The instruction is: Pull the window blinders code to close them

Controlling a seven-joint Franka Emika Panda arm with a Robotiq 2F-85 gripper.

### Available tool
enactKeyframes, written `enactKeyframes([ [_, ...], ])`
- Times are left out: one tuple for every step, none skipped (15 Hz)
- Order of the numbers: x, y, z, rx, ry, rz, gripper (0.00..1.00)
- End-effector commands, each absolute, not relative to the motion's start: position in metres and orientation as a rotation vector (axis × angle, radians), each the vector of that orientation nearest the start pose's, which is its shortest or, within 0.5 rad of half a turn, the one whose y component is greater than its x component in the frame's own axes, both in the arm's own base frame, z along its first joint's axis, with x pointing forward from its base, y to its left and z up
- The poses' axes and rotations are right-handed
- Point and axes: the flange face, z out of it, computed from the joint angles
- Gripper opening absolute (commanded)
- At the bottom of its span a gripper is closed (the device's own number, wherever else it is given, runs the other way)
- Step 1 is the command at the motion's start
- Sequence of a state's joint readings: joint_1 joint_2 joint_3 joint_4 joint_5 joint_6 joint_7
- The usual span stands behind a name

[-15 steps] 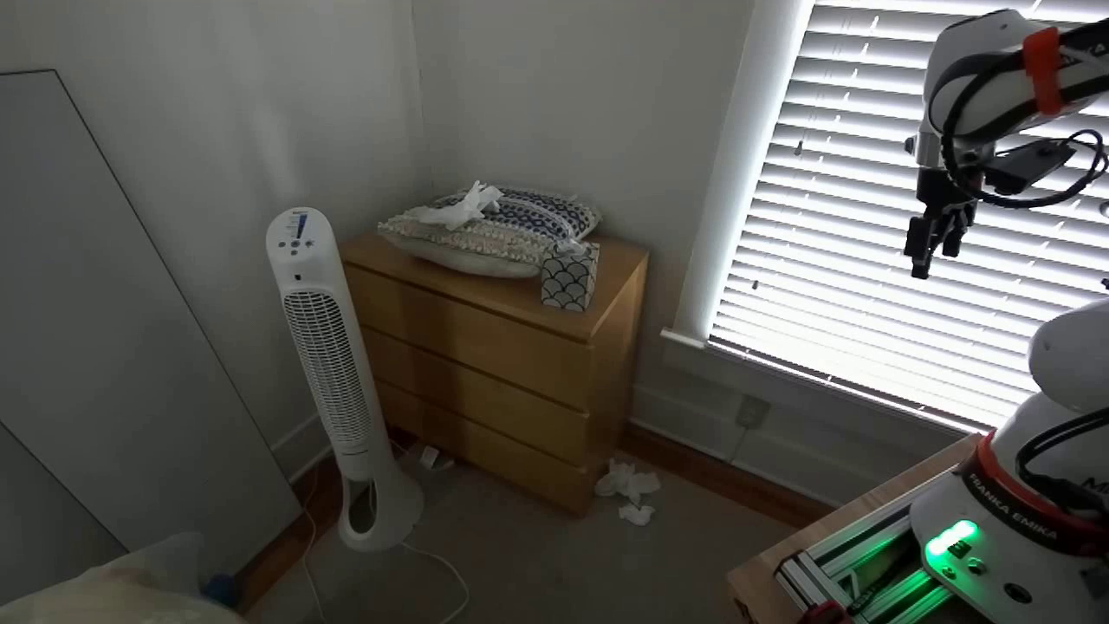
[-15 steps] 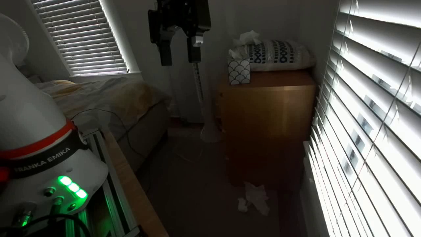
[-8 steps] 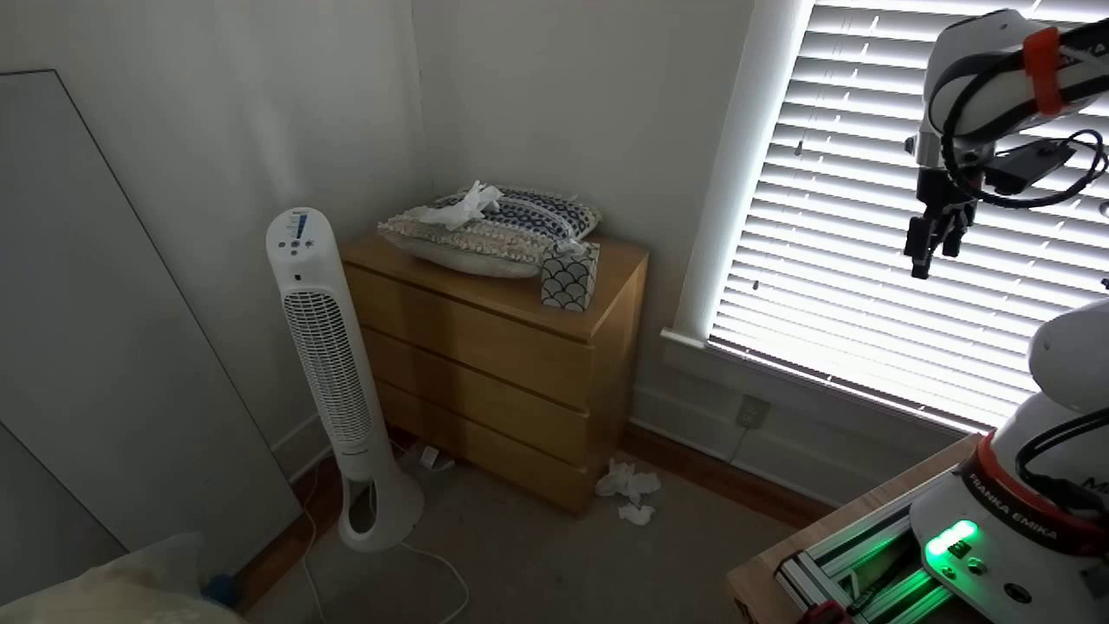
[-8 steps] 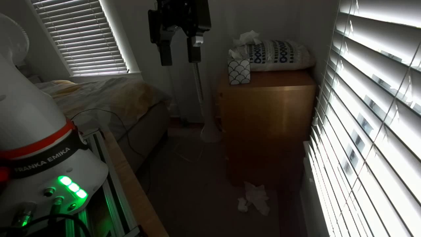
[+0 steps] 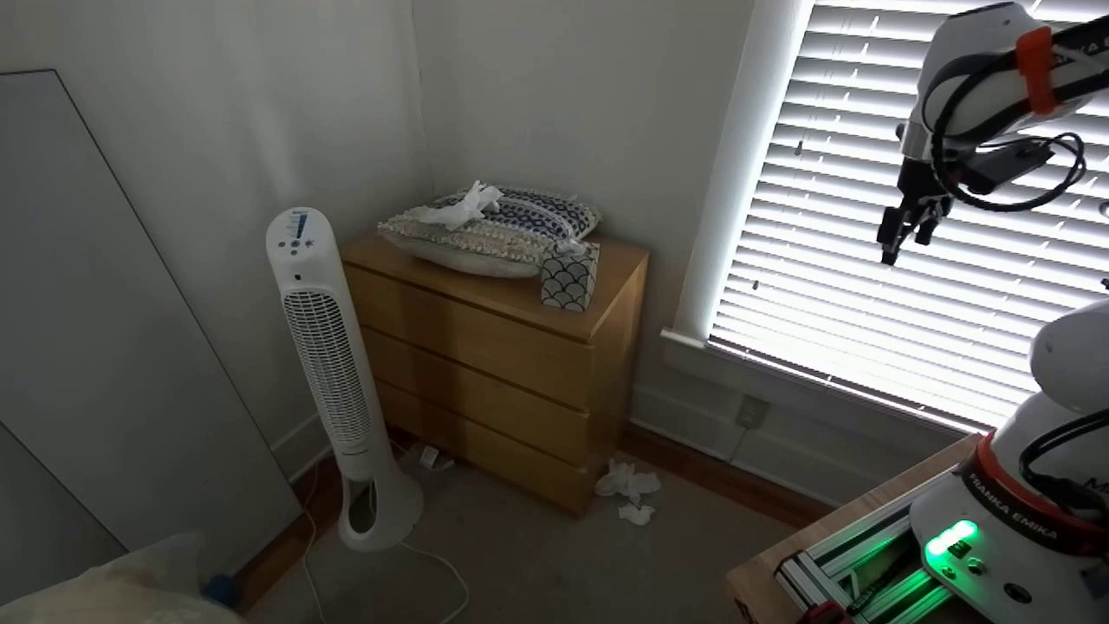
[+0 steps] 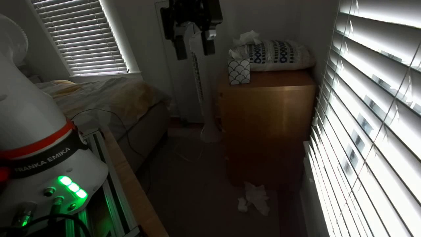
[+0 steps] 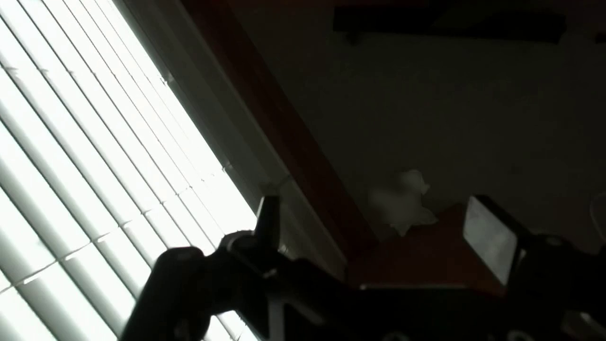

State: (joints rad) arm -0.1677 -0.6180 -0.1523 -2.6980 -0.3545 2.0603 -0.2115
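Note:
The window blinders are large white venetian blinds with bright light in the gaps. They fill the right of an exterior view [image 5: 806, 251], the right of an exterior view [image 6: 371, 115] and the left of the wrist view [image 7: 85, 156]. Small dark cord tassels, an upper one [image 5: 799, 149] and a lower one [image 5: 755, 284], hang near the blinds' left edge. A pale tassel [image 6: 315, 120] hangs at their far edge. My gripper points down, open and empty, in both exterior views [image 5: 906, 249] [image 6: 195, 56]. In the wrist view its fingers [image 7: 371, 208] are wide apart, with no cord between them.
A wooden dresser [image 5: 485, 364] with a pillow [image 5: 520, 225] and a tissue box [image 5: 569, 276] stands beside the window. A white tower fan [image 5: 329, 373] stands left of it. Crumpled tissues [image 5: 627, 482] lie on the floor. A bed [image 6: 131, 95] and another window's blinds [image 6: 82, 39] are behind.
My gripper stayed still at first, then moved left and slightly up in an exterior view, toward the dresser side. It remains open. The blinds and tassels look unchanged.

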Motion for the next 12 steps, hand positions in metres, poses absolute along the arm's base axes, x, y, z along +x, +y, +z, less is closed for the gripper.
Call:
enactKeyframes([
  [0.357, -0.112, 0.417, -3.321, 0.073, -0.147, 1.0],
  [0.365, -0.109, 0.418, -3.309, 0.141, -0.226, 1.0],
  [0.375, -0.107, 0.421, -3.29, 0.202, -0.309, 1.0],
  [0.383, -0.104, 0.424, -3.268, 0.274, -0.38, 1.0],
  [0.392, -0.101, 0.429, -3.24, 0.343, -0.444, 1.0],
  [0.4, -0.098, 0.434, -3.214, 0.41, -0.515, 1.0],
  [0.408, -0.094, 0.439, -3.188, 0.482, -0.573, 1.0],
  [0.416, -0.093, 0.443, -3.159, 0.552, -0.627, 1.0],
  [0.424, -0.091, 0.446, -3.136, 0.626, -0.681, 1.0],
  [0.431, -0.09, 0.45, -3.106, 0.689, -0.749, 1.0],
  [0.438, -0.09, 0.453, -3.075, 0.757, -0.806, 1.0],
  [0.444, -0.09, 0.454, -3.042, 0.816, -0.87, 1.0],
])
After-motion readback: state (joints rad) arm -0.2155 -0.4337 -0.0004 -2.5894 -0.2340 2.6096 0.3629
